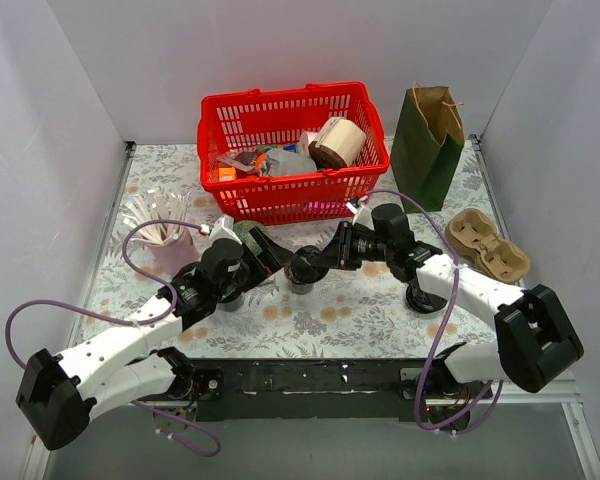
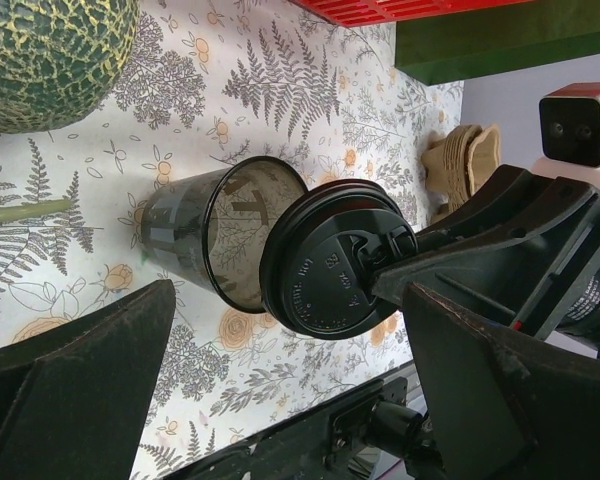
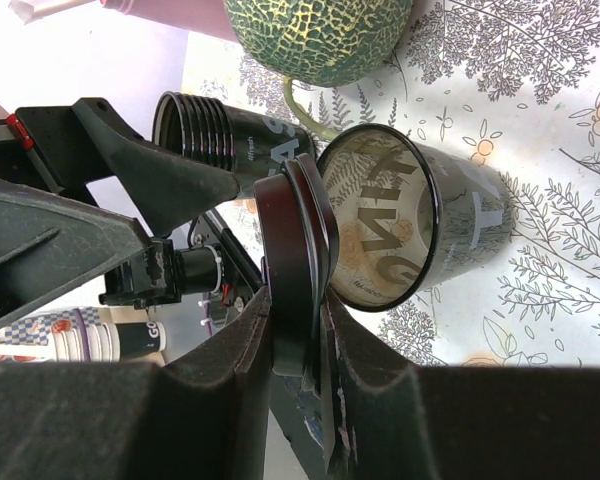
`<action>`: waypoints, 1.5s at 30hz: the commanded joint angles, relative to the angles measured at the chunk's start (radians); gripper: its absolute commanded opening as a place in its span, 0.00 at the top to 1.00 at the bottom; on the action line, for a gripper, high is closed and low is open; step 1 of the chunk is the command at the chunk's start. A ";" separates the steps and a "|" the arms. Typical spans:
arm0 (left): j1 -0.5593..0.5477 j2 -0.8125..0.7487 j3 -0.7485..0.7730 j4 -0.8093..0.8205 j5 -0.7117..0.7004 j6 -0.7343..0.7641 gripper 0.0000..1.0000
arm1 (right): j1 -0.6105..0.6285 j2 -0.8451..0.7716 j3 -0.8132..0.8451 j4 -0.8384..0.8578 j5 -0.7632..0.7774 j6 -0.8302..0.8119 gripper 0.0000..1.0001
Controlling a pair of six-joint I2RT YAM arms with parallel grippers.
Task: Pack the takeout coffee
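Floral tablecloth (image 3: pixel 550 70), wrist views alone show right jaws pinching lid (image 3: pixel 292 262) by open cup (image 3: pixel 460 230); left jaws wide, empty

The cup (image 2: pixel 175 235) is see-through and its lid (image 2: pixel 320 270) is black. The tablecloth (image 2: pixel 280 90) is white with grey ferns and orange flowers. The basket (image 1: pixel 290 195) is red, the paper bag (image 1: pixel 427 150) dark green.

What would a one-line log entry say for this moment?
left gripper: open, near cup | right gripper: shut on lid | lid: beside cup rim, not on
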 commanded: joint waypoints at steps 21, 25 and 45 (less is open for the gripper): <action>0.063 0.066 -0.025 0.094 0.079 0.038 0.02 | -0.005 0.071 0.077 0.034 0.039 -0.009 0.81; 0.067 0.093 -0.019 0.106 0.096 0.048 0.02 | -0.005 0.087 0.075 0.021 0.060 -0.017 0.79; 0.078 0.222 0.007 0.129 0.108 0.086 0.02 | 0.003 0.134 0.181 -0.146 0.129 -0.113 0.55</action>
